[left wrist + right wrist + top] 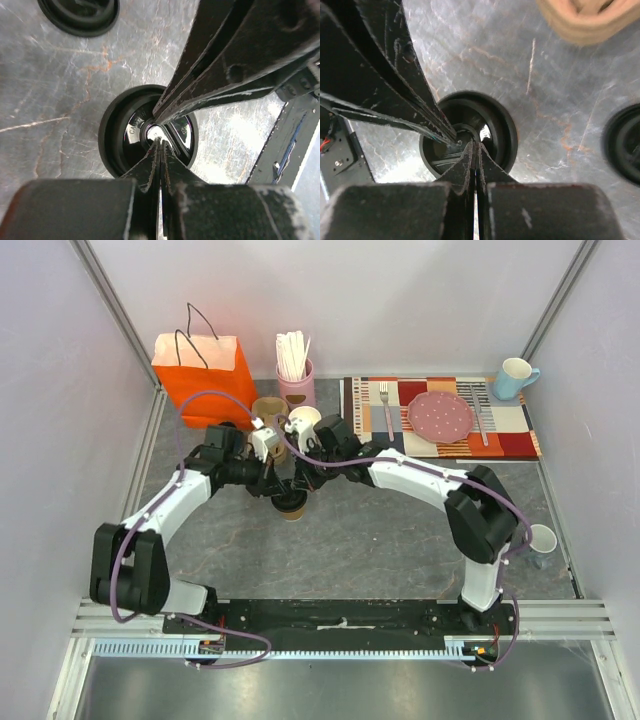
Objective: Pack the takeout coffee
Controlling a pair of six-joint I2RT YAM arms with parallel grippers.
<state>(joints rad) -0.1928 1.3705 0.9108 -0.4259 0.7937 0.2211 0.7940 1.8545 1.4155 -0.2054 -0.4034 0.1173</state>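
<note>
Takeout coffee [292, 506] is standing upright on the table [400, 540], in front of the orange bag [200, 378] and a bit to its right, well apart from it. Both arms are converging over it from opposite sides. The left arm is folding its elbow out to the left, running its forearm up toward the bag, then turning the wrist in toward the cup. The right arm is bending its elbow out on the far side from the bag and stretching its forearm across to the cup. Both wrists are pointing down at the black lid [116, 137]. The left hand [160, 148] is showing fingers pressed together, pinching nothing, tips sitting on the lid's centre. The right hand [473, 148] is showing the same: fingers squeezed together, tips touching the lid top right beside the left hand's. A second black lid [80, 15] is showing nearby; I can't place it against the bag.
</note>
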